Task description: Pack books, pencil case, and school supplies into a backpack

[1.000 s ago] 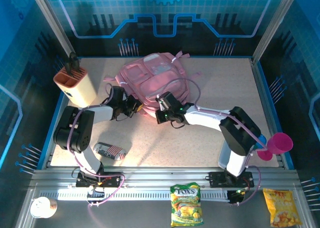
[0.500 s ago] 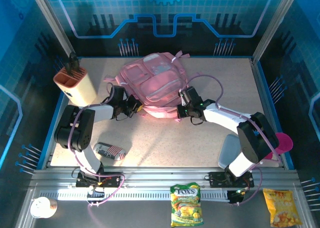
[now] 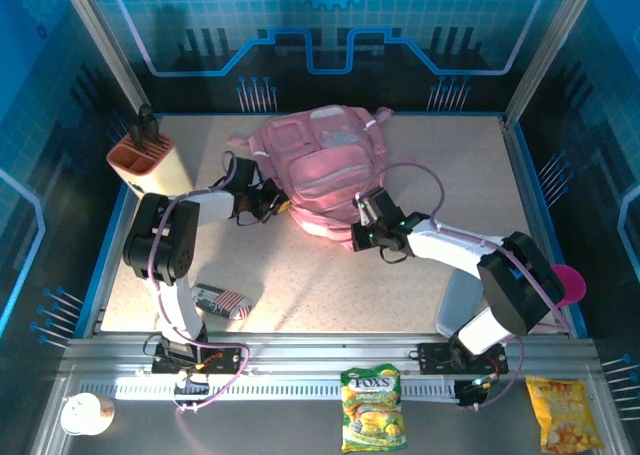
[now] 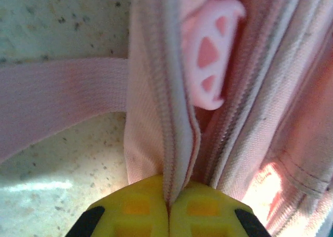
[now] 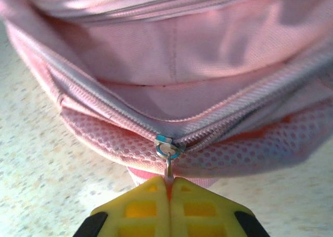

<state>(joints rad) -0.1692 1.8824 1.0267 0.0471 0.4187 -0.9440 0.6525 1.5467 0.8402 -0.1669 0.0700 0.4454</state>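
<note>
Where: the backpack (image 3: 325, 165) lies on the far middle of the bench (image 3: 450, 175)
Left: left end effector (image 4: 167, 210) clamps the zipper seam (image 4: 165, 117), bracing fabric
Right: right end effector (image 5: 169, 189) pinches the zipper pull (image 5: 167, 149)
Doing it well: draw along the teeth, steadily, against the left's hold

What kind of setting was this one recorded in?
Probably a robot-lab test cell: blue circuit-print wall panels, an aluminium rail along the near edge, and a pink fabric backpack staged on a speckled tabletop.

Robot lab cell, blue panels (image 3: 330, 35), aluminium rail (image 3: 320, 356)
</note>
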